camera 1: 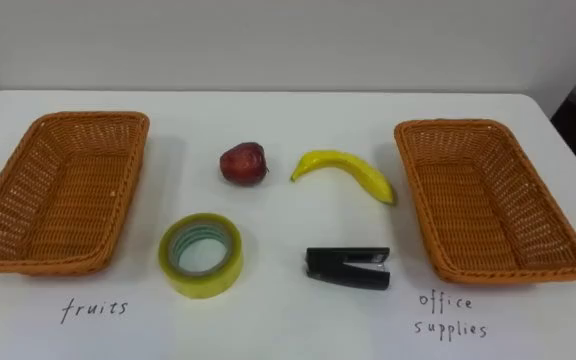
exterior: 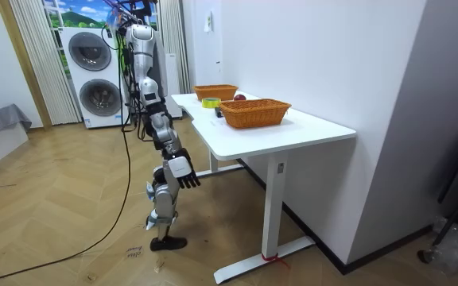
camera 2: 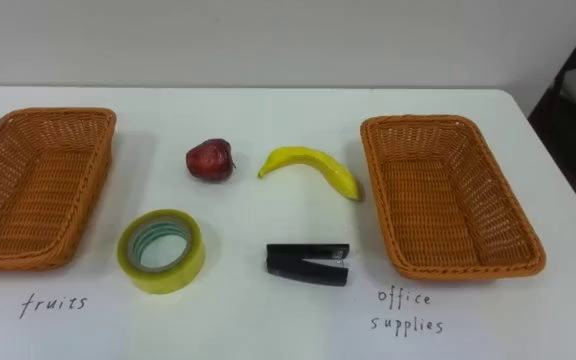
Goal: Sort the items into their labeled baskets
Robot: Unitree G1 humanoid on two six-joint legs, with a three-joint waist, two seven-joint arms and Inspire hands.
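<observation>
On the white table (camera 1: 278, 325) a red apple (camera 1: 243, 163) and a yellow banana (camera 1: 348, 172) lie side by side in the middle. In front of them are a roll of yellowish tape (camera 1: 204, 281) and a black stapler (camera 1: 348, 267). An empty wicker basket (camera 1: 88, 118) stands at the left above the handwritten word "fruits". A second empty wicker basket (camera 1: 448, 127) stands at the right above "office supplies". In the room view I stand at the table's long side, and my right hand (exterior: 183, 171) hangs open below the tabletop, apart from everything.
A white wall runs behind the table. In the room view two stacked washing machines (exterior: 94, 71) stand behind me, and wooden floor lies around the table. The table's far edge is close behind both baskets.
</observation>
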